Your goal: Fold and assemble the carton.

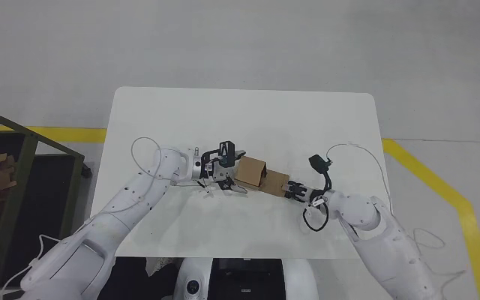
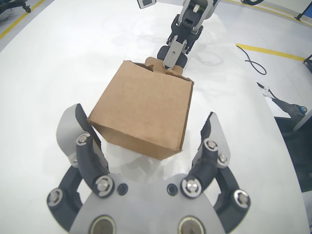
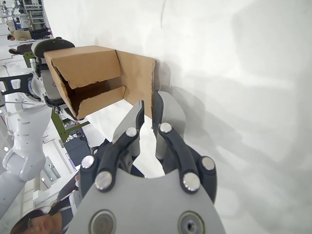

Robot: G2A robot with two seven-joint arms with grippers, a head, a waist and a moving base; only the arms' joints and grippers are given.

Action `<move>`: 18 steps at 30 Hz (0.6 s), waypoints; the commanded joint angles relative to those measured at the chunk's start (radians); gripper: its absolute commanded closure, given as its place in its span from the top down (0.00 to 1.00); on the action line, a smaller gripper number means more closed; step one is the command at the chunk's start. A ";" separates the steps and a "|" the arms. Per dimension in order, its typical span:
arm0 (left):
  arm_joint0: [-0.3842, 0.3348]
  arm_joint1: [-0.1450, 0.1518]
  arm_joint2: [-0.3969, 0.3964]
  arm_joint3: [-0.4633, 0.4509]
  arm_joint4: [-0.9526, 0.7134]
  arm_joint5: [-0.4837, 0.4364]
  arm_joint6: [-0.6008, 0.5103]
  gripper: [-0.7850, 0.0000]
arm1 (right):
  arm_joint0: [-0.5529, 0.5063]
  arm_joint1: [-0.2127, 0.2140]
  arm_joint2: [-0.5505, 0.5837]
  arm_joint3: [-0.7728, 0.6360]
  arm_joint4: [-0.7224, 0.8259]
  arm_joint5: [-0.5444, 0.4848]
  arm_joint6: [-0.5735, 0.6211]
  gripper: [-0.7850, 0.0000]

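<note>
A brown cardboard carton (image 1: 253,173) lies on its side near the middle of the white table (image 1: 240,112), one end facing each arm. My left gripper (image 2: 143,125) is open, its fingers spread on either side of the carton's (image 2: 143,108) near end without visibly touching it. My right gripper (image 3: 148,108) is shut on the edge of the carton's long outstretched flap (image 3: 140,81). In the right wrist view the carton's open end (image 3: 90,91) shows two short flaps folded partly inward. The right gripper (image 2: 174,62) also appears at the carton's far end in the left wrist view.
A black cable with a small black unit (image 1: 321,162) is mounted on my right wrist. A dark cart (image 1: 30,172) stands off the table's left side. Yellow floor tape (image 1: 427,176) runs beyond the table's right edge.
</note>
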 commanded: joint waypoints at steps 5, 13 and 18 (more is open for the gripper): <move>0.000 -0.001 0.001 0.001 0.001 -0.005 0.002 1.00 | 0.031 -0.008 -0.027 0.031 0.010 0.003 -0.001 0.05; -0.001 -0.002 0.000 0.002 0.005 -0.005 0.004 1.00 | 0.050 -0.013 -0.032 0.059 0.069 -0.059 0.022 0.10; 0.000 -0.002 0.000 0.001 0.007 -0.004 0.006 1.00 | 0.060 -0.017 -0.040 0.064 0.116 -0.106 0.038 0.09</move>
